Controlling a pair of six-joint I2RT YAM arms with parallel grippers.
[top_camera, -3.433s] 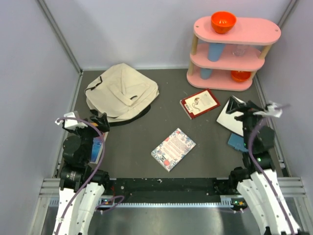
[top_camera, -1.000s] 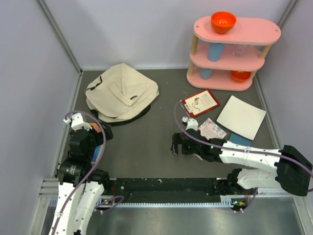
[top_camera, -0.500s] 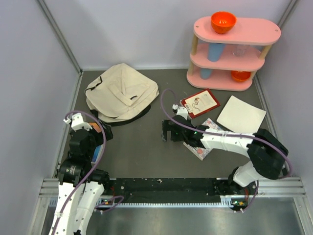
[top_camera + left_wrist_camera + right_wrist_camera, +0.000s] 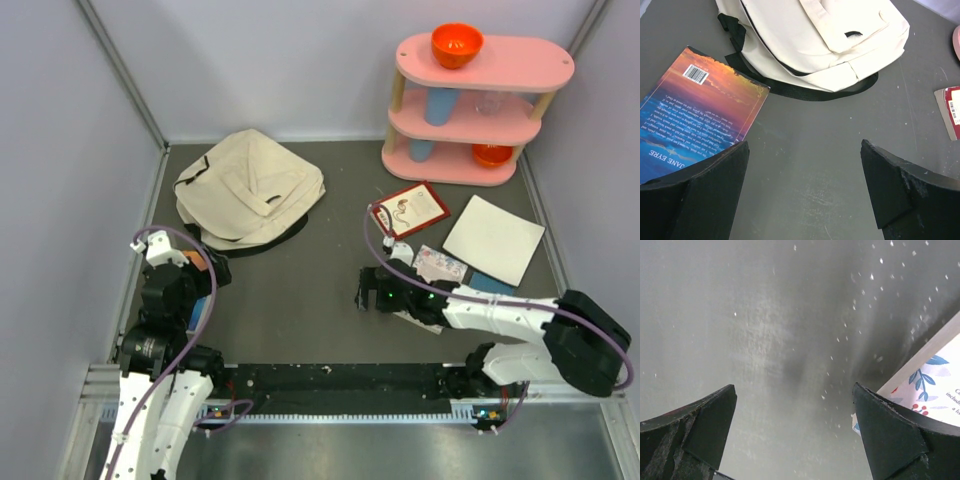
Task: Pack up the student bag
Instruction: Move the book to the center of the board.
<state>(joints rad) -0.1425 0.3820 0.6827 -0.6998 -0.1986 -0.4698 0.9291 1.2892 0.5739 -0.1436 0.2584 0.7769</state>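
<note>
The student bag (image 4: pixel 250 190) is a cream canvas backpack lying flat at the back left, its black strap and zipper trim showing in the left wrist view (image 4: pixel 825 35). My left gripper (image 4: pixel 208 268) hovers open just in front of it, over bare table (image 4: pixel 805 190). A sunset-coloured "Jane Eyre" book (image 4: pixel 700 115) lies partly under its left finger. My right gripper (image 4: pixel 365 297) is open low over the middle of the table (image 4: pixel 795 430), nothing between its fingers. A floral book (image 4: pixel 438 264) lies under the right arm, and its corner (image 4: pixel 935 375) touches the right finger.
A red book (image 4: pixel 410 210) and a white book (image 4: pixel 493 240) lie at the right, with a blue item (image 4: pixel 488 283) beside them. A pink three-tier shelf (image 4: pixel 480 100) with an orange bowl and cups stands at the back right. Grey walls enclose the table.
Half a second ago the right gripper reached further left and back; it has since drawn nearer and to the right, still open. The left arm came down a little before that; the bag has not moved.
</note>
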